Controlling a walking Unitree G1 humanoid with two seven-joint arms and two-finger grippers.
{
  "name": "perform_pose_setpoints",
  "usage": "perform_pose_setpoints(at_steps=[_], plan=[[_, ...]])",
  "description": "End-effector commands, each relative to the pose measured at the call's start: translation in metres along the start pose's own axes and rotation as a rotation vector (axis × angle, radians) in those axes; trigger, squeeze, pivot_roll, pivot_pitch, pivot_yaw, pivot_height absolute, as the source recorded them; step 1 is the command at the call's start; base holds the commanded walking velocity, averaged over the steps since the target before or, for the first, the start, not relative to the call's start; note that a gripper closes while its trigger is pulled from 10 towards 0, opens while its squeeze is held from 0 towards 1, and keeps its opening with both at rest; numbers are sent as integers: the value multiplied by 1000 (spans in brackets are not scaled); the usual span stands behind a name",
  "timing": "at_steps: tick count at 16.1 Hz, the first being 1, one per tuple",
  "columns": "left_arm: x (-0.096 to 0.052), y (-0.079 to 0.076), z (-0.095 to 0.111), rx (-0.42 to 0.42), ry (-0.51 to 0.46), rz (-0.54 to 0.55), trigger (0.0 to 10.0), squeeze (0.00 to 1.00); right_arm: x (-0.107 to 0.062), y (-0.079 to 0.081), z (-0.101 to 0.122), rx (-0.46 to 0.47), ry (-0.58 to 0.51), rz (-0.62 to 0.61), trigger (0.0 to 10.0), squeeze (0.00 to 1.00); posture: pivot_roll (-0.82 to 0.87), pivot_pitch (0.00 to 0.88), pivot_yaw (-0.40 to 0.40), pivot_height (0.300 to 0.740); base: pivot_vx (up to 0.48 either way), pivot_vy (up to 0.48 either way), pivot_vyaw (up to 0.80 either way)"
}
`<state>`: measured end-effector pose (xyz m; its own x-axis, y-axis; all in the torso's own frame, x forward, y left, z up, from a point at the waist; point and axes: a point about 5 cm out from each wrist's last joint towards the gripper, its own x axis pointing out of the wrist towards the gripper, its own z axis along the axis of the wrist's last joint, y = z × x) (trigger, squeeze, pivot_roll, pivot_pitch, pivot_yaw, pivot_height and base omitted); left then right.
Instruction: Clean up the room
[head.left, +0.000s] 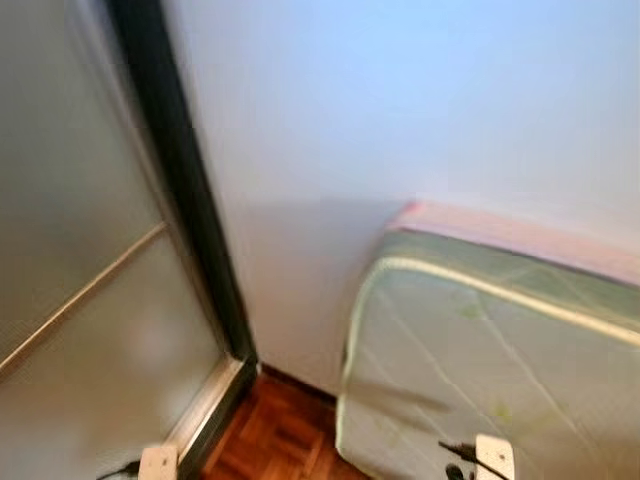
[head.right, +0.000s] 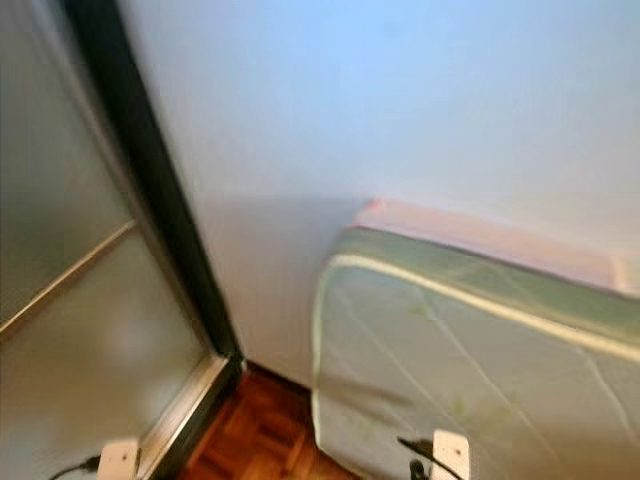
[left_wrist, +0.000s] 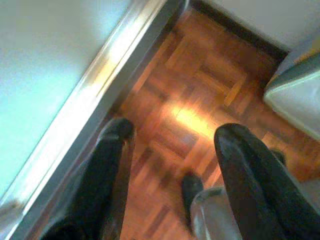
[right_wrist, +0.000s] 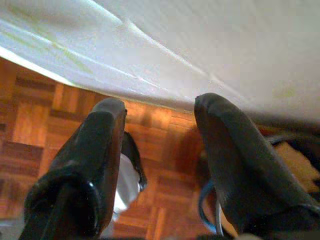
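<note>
Corner survey. I am facing a white wall (head.left: 400, 110) between a frosted sliding door (head.left: 90, 300) and a quilted mattress (head.left: 500, 350) leaning on edge, likely stored out of the way. My left jaws (left_wrist: 170, 135) are hanging wide apart, empty, over parquet floor (left_wrist: 200, 90). My right jaws (right_wrist: 160, 117) are likewise spread, empty, beside the mattress. No item to tidy is showing.

A wall (head.left: 400, 110) stands ahead. To its left a frosted sliding door (head.left: 80, 300) runs in a dark frame (head.left: 185, 190), with its track (head.left: 205, 405) along the floor. To the right a mattress (head.left: 490, 350) stands on edge, leaning against the wall. Between door and mattress lies a strip of parquet floor (head.left: 275, 430), reaching back to the wall's skirting
</note>
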<state>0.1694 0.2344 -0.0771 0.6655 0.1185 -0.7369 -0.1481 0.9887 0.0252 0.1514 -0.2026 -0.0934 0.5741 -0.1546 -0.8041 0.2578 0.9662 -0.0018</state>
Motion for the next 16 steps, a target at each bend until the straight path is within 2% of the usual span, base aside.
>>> perform_pose_setpoints(at_steps=[1, 8, 14, 16], plan=[[5, -25, 0, 35, 71, -84, 10000, 0, -3, 0, -12, -21, 100, 186, 10000, 0, -12, 42, 29, 740, 0, 0, -800], [5, -22, 1, 38, 73, -78, 10000, 0, -4, 8, -17, -33, 102, 206, 10000, 0, -10, 29, 29, 740, 0, 0, -800], [5, -28, -1, 110, 89, -134, 10000, 0, -4, 5, -16, -45, 98, 203, 10000, 0, -25, 3, 31, 740, 0, 0, -800], [5, -29, -2, 104, 89, -128, 10000, 0, -4, 3, -17, -46, 101, 199, 10000, 0, -24, 0, 31, 740, 0, 0, -800]])
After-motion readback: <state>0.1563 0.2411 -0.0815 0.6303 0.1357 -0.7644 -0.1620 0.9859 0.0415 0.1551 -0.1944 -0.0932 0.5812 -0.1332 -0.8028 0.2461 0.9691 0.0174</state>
